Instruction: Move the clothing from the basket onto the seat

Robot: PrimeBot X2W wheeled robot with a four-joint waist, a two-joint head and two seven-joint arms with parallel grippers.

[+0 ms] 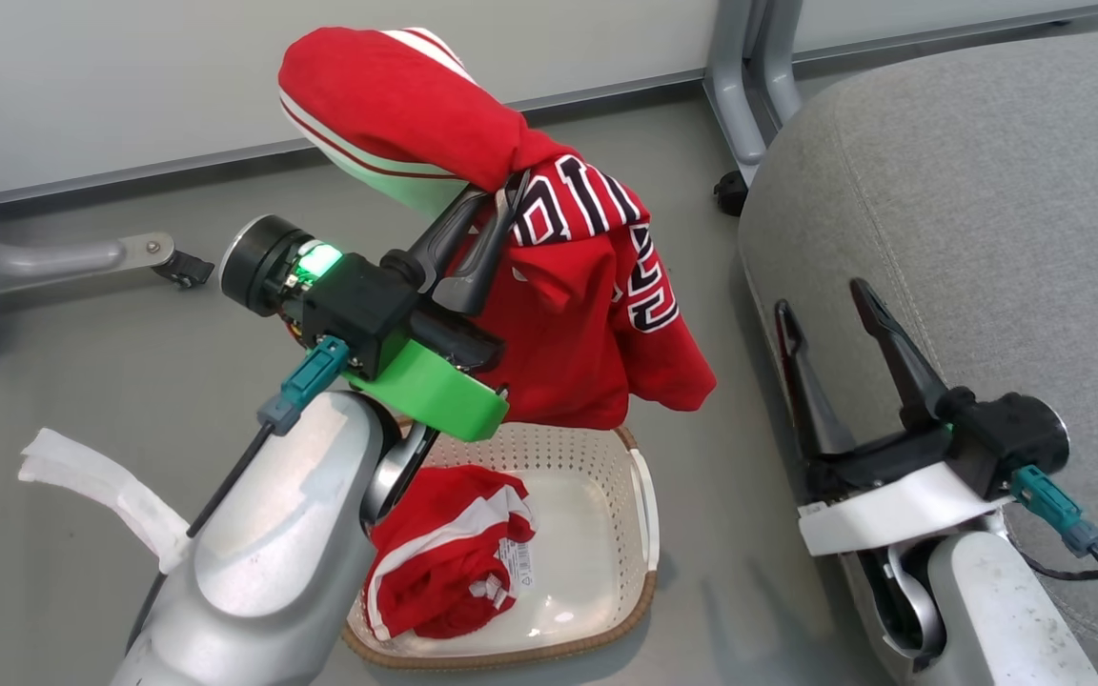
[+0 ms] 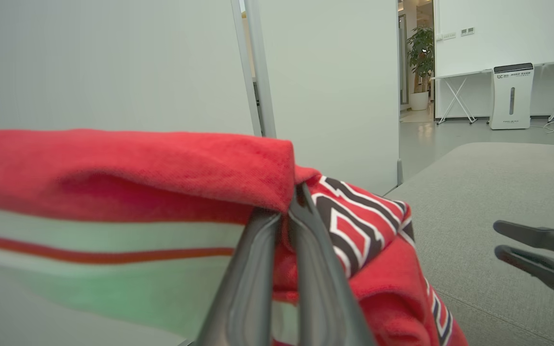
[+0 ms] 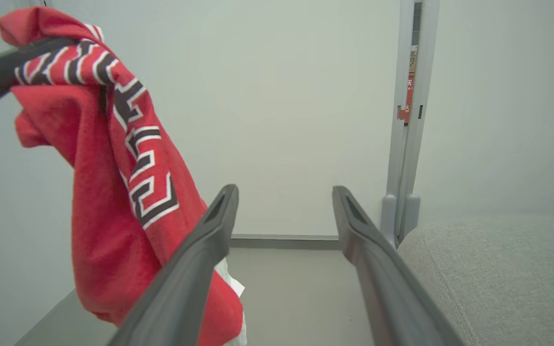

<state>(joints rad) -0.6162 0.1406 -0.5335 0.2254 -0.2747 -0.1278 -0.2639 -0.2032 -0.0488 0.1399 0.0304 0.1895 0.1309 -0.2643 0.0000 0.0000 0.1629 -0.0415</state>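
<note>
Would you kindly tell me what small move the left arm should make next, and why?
Probably hold the left gripper about where it is, for the other to reach the jersey. It is shut on the jersey, which hangs above the basket, while the seat lies to its right. The shorts lie in the basket.

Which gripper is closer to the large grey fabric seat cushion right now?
Right. The right gripper, fingers open, sits alongside the edge of the grey fabric seat cushion. The left gripper, shut on the red lettered jersey, is farther off, above the cream perforated basket.
</note>
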